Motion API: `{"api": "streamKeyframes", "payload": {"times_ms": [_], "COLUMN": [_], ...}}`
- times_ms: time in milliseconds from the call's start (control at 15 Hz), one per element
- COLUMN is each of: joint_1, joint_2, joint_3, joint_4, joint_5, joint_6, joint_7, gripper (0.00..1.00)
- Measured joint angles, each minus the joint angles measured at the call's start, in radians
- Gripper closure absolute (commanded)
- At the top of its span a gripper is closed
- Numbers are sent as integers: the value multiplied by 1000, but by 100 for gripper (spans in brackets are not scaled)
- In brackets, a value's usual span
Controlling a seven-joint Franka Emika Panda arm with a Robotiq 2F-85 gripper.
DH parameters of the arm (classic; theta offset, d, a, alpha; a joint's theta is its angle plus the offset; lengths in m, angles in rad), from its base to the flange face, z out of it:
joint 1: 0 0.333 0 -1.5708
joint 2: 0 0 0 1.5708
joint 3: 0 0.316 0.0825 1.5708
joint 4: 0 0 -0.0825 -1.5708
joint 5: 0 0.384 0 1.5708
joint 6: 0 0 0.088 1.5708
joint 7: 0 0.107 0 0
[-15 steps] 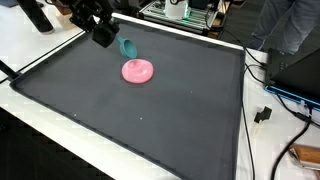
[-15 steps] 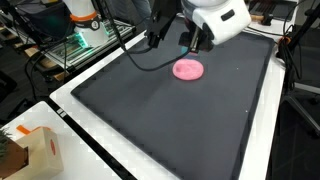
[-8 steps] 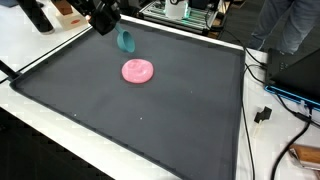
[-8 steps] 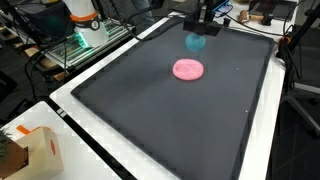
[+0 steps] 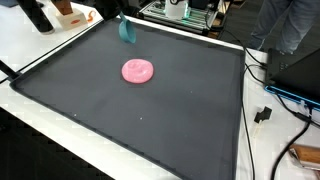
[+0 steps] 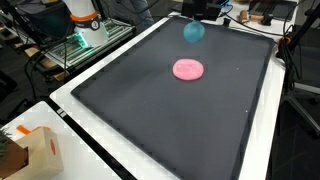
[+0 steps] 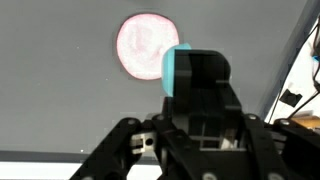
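- Dark mat (image 5: 170, 120) is spread over the white desk (image 5: 55, 35) in both exterior views.
- Teal object (image 6: 193, 32) is held aloft, upper frame, clamped by the half-open claw (image 7: 192, 72).
- Pink disc (image 5: 138, 71) is seen lying mid-mat, apart.

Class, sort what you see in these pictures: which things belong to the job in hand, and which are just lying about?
Job in hand:
- hand
- teal cup, gripped and held above the mat
- pink disc, flat on the mat

Lying about:
- cardboard box
- plug beside the mat
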Motion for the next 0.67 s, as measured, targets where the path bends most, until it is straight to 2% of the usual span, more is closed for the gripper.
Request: {"api": "streamKeyframes", "payload": {"times_ms": [133,200,667], "joint_1": [10,15,27], "joint_2": [-25,-35,-67], "joint_3": [2,2,3], "joint_4": [-26,-39,-79], "joint_5": [-14,-20,-43], "joint_6": [22,34,62], "joint_7": [15,22,42], "gripper": [75,50,50]}}
